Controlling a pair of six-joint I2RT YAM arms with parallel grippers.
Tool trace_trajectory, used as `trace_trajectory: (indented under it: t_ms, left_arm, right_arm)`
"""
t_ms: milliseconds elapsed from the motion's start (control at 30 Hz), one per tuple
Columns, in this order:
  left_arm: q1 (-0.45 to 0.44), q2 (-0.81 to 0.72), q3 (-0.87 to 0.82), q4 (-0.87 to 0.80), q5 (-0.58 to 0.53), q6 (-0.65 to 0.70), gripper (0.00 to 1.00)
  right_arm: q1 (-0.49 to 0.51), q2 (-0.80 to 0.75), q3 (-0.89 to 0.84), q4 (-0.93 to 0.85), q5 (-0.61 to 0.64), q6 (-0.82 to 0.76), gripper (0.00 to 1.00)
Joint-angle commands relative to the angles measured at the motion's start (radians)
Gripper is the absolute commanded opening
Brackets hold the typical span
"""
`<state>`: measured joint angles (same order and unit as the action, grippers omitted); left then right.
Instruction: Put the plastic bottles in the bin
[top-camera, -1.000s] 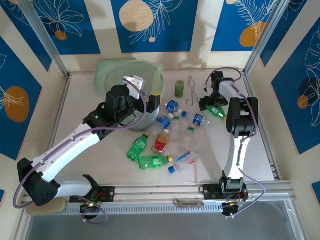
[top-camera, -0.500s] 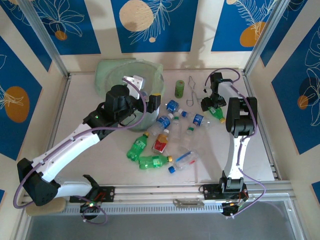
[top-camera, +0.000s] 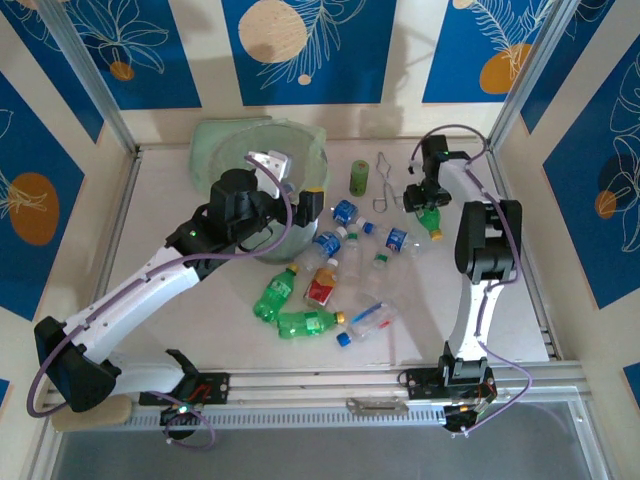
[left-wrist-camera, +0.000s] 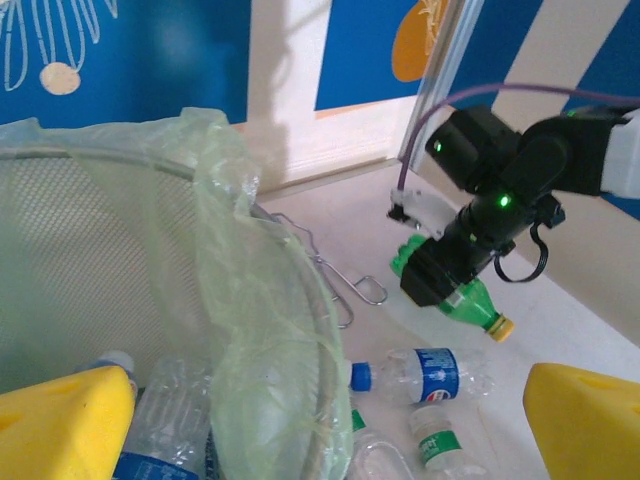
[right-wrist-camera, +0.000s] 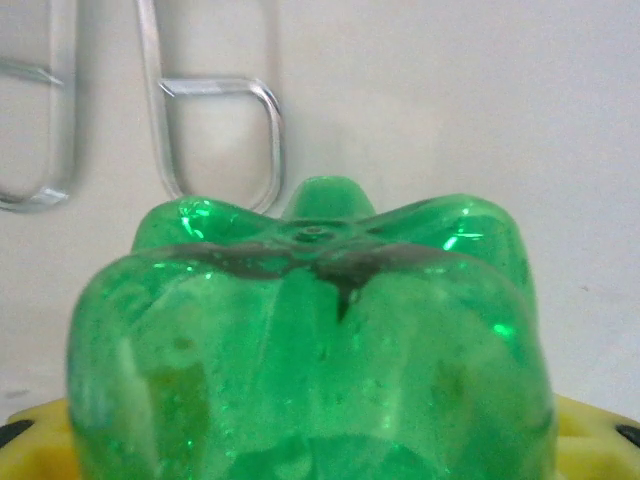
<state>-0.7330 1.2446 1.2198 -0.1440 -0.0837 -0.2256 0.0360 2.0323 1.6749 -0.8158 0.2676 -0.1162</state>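
Two arms over a white table (top-camera: 500, 320).

Right gripper (top-camera: 421, 203): closed down onto a green bottle (top-camera: 431, 221) at far right of table, just right of the wire tongs (top-camera: 384, 181). Grips near the bottle's base end, yellow cap pointing to the near side. From left wrist, same green bottle (left-wrist-camera: 470, 303) pinched under the black right gripper (left-wrist-camera: 440, 275), cap end sticking out. Can't tell whether resting on table or lifted clear. From right wrist, lobed base of green bottle (right-wrist-camera: 310, 340) right up at the lens, yellow pads (right-wrist-camera: 590, 430) at the lower corners, wire tongs (right-wrist-camera: 225, 130) flat on the table beyond.

Left gripper (top-camera: 270, 163): spread fully wide, holding nothing, hovers above the bin (top-camera: 215, 140) at far left-centre. Yellow fingertips (left-wrist-camera: 60, 425) far apart in left wrist view, bin (left-wrist-camera: 100, 260) rim and green bag liner (left-wrist-camera: 250, 330) between them. A couple of clear bottles (left-wrist-camera: 165, 430) lying inside the bin, one with a blue label.

Rest of bottles loose on table between bin and right arm:
- three blue-labelled bottles (top-camera: 345, 211), middle of table
- red-labelled bottle (top-camera: 321, 286), just right of a green one
- two more green bottles (top-camera: 273, 298), nearest the arm bases
- clear bottle with blue cap (top-camera: 368, 318), near edge of the cluster

Olive-green cylinder (top-camera: 359, 178) upright between bin and wire tongs.
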Motion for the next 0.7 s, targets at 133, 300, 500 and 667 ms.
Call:
trace_trajectory:
  t_ms: [133,300,500,667]
  left_arm:
    - [0.005,0.031,0.044,0.066,0.216,0.008,1.00]
    - [-0.019,0.059,0.068,0.058,0.249,0.016,1.00]
    - [-0.059,0.058,0.070,0.034,0.194,0.059,1.00]
    - [-0.068,0.070,0.073,0.026,0.198,0.059,1.00]
  right_arm:
    - [0.047,-0.318,-0.050,0.115,-0.280,0.273,0.55]
    - [0.075,-0.486,-0.208,0.309,-0.440,0.564,0.56]
    - [0.150,-0.655,-0.399,0.571,-0.496,0.831,0.55]
    - [0.207,-0.758,-0.509,0.783,-0.512,0.990,0.54]
